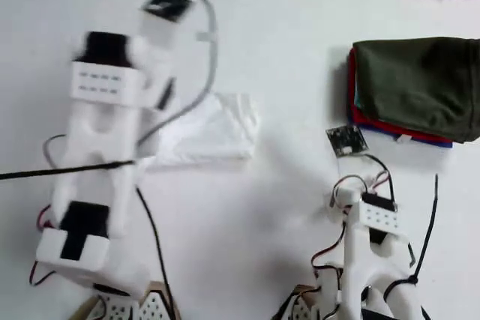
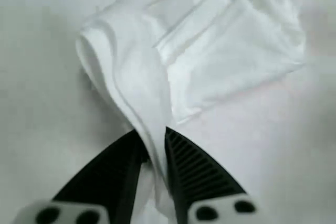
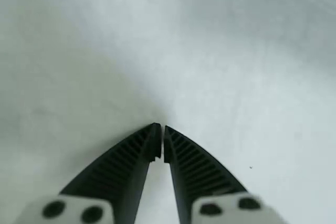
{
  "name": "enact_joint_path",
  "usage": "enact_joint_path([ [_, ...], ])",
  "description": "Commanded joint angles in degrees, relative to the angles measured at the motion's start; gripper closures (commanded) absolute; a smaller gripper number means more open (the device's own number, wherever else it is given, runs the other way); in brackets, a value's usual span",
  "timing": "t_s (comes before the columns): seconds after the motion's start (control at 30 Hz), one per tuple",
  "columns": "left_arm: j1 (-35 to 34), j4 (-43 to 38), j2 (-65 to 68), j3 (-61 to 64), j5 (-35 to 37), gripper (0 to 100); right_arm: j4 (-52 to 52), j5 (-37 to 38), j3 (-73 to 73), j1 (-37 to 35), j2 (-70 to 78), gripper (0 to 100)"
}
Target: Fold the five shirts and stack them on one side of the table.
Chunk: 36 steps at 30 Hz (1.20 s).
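Observation:
A folded white shirt (image 1: 206,133) lies on the white table (image 1: 285,207) left of centre. The left arm (image 1: 112,110) stands over its left part. In the left wrist view my left gripper (image 2: 153,142) is shut on an edge fold of the white shirt (image 2: 210,61), cloth pinched between the black fingers (image 2: 189,166). At the right edge sits a stack of folded shirts (image 1: 416,88), dark green on top with red, teal and blue edges below. My right gripper (image 3: 160,140) is shut with nothing in it, over bare table, in front of and left of the stack.
Cables (image 1: 206,50) trail from the left arm across the table's back left. The right arm (image 1: 371,237) stands at the front right with wires around it. Bare table lies between the white shirt and the stack.

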Motion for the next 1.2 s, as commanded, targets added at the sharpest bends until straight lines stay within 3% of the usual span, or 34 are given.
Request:
enact_joint_path([
  [0.0,5.80,-5.71,1.49,-0.84,1.05,97,-1.54,0.18,0.26,0.92,-2.24,98.0],
  [0.3,11.52,-11.34,18.73,-8.84,1.14,97,-1.54,0.09,0.53,0.13,-1.98,98.0],
  [0.4,12.75,-10.64,23.82,-14.11,1.14,89,-1.54,0.09,0.53,0.04,-1.89,98.0],
  [0.5,12.75,-7.91,26.99,-20.44,1.23,77,-1.54,0.26,0.53,0.04,-1.80,98.0],
  [0.7,10.90,3.87,27.34,-36.79,1.14,79,-1.54,0.35,0.53,0.04,-1.80,98.0],
  [0.8,7.12,3.43,27.87,-34.51,0.62,84,-1.54,0.35,0.53,0.04,-1.89,98.0],
  [0.9,6.68,3.25,29.01,-27.12,0.09,97,-1.54,0.35,0.53,0.13,-1.89,98.0],
  [1.17,12.75,-3.78,33.23,-15.60,-0.88,97,-1.54,0.18,0.53,0.48,-2.15,98.0],
])
